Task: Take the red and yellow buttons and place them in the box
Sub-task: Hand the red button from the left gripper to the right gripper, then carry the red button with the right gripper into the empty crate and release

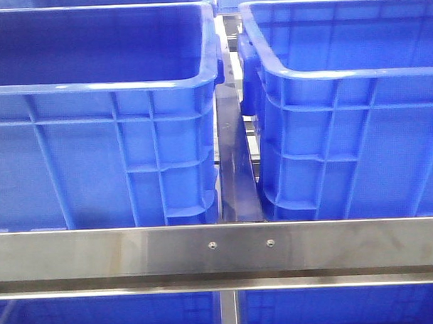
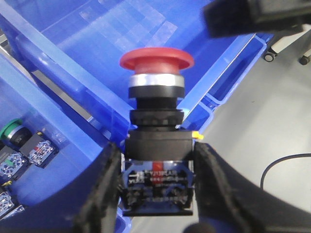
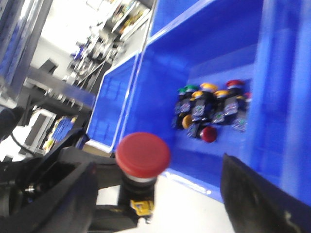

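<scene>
A red mushroom-head button (image 2: 156, 59) on a black switch body stands upright between the black fingers of my left gripper (image 2: 158, 155), which is shut on the body. The same red button (image 3: 143, 154) shows in the right wrist view, in front of the wide-apart fingers of my open right gripper (image 3: 156, 165), untouched by them. Behind it, a blue box (image 3: 160, 73) holds several more buttons, among them yellow (image 3: 209, 87) and red (image 3: 209, 134). Neither gripper shows in the front view.
Two tall blue crates (image 1: 94, 123) (image 1: 350, 129) stand behind a steel rail (image 1: 219, 247) in the front view. An empty-looking blue bin (image 2: 97, 48) lies behind the held button. A green button (image 2: 10, 130) and loose switch blocks (image 2: 41, 150) lie in a nearer bin. Grey floor (image 2: 262, 126) shows beside it.
</scene>
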Robot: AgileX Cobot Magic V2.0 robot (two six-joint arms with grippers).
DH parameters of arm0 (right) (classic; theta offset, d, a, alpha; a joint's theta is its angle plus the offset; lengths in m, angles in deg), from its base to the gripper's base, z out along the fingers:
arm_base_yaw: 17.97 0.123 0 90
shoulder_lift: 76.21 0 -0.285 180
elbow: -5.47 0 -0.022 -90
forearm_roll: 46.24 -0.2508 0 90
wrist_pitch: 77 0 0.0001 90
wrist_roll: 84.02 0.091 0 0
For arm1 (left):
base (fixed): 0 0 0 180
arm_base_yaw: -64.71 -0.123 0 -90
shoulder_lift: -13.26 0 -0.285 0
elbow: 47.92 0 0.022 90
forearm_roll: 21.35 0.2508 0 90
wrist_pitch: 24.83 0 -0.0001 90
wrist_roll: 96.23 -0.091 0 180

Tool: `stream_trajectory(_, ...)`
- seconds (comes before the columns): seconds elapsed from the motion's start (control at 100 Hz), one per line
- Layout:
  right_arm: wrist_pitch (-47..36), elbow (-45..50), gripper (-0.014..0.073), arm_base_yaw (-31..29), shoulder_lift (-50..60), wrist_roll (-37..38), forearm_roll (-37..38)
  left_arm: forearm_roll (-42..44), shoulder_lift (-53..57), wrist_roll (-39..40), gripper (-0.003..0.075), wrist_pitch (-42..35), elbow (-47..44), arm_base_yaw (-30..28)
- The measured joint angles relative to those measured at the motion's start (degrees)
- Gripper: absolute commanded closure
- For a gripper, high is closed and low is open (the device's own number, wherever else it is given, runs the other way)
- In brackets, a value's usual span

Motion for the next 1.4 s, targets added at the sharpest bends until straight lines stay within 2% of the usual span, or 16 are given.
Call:
stream_trajectory(0.24, -0.1, -4.9, 0.0046, 6.4, -6.7, -0.3, -0.4, 0.0, 0.0, 0.0, 0.0739, 0.0, 0.0, 0.0)
stream_trajectory(0.31, -0.1, -5.8, 0.0073, 7.7, -8.4, -0.4, -0.4, 0.0, 0.0, 0.0, 0.0739, 0.0, 0.0, 0.0)
stream_trajectory(0.4, -0.1, -6.6, 0.0160, 8.7, -9.9, -0.4, -0.4, 0.0, 0.0, 0.0, 0.0739, 0.0, 0.0, 0.0)
stream_trajectory(0.56, -0.4, -7.1, 0.0398, 8.9, -10.7, -0.4, -0.4, 0.0, 0.0, 0.0, 0.0739, -0.1, 0.0, 0.0)
stream_trajectory(0.64, -0.4, -7.2, 0.0452, 8.9, -10.7, -0.4, -0.4, 0.0, 0.0, 0.0, 0.0739, -0.1, 0.0, 0.0)
stream_trajectory(0.75, -0.4, -7.2, 0.0452, 8.9, -10.7, -0.4, -0.4, 0.0, 0.0, 0.0, 0.0734, -0.1, 0.0, 0.0)
stream_trajectory(0.84, -0.4, -7.2, 0.0452, 8.9, -10.7, -0.5, -0.4, 0.0, 0.0, 0.0, 0.0661, -0.2, 0.0, 0.0)
stream_trajectory(0.89, -0.4, -7.2, 0.0452, 8.9, -10.7, -0.5, -0.4, 0.0, 0.0, 0.0, 0.0589, -0.2, 0.0, 0.0)
stream_trajectory(1.01, -0.4, -7.2, 0.0452, 8.9, -10.7, -0.5, -0.4, 0.0, 0.0, 0.0, 0.0355, -0.2, 0.0, 0.0)
stream_trajectory(1.08, -0.5, -7.2, 0.0452, 8.9, -10.7, -0.5, -0.4, 0.0, 0.0, 0.0, 0.0274, -0.2, 0.0, 0.0)
stream_trajectory(1.13, -0.8, -7.2, 0.0452, 8.9, -10.7, -0.5, -0.1, 0.0, 0.0, 0.0, 0.0255, -0.2, 0.0, 0.0)
stream_trajectory(1.4, -5.3, -7.2, 0.0452, 8.9, -10.7, -0.8, 1.0, 0.4, 0.0, -0.1, 0.0257, -0.2, 0.0, 0.0)
